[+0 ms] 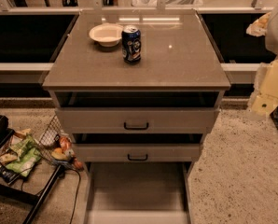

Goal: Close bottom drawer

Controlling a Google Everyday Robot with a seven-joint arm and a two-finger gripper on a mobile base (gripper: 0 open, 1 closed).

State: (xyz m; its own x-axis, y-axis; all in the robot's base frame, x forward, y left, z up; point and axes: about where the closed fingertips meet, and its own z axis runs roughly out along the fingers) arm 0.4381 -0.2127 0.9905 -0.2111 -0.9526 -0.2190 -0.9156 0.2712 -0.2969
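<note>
Pale bare interior showing: bottom drawer [136, 195] stands pulled far out from the cabinet [136, 76] base, below two like drawers. On cabinet top, white bowl [106, 34] with blue drink can [131, 44] just beside. Gripper [262, 26] right of cabinet, level with its top, well apart; open or closed, cannot tell.

Bottom drawer [138, 195] pulled wide open, below and left of the gripper [272, 27] at the upper right edge, blue can [131, 44] beside white bowl [106, 34] on the cabinet top [176, 55], left of the gripper
</note>
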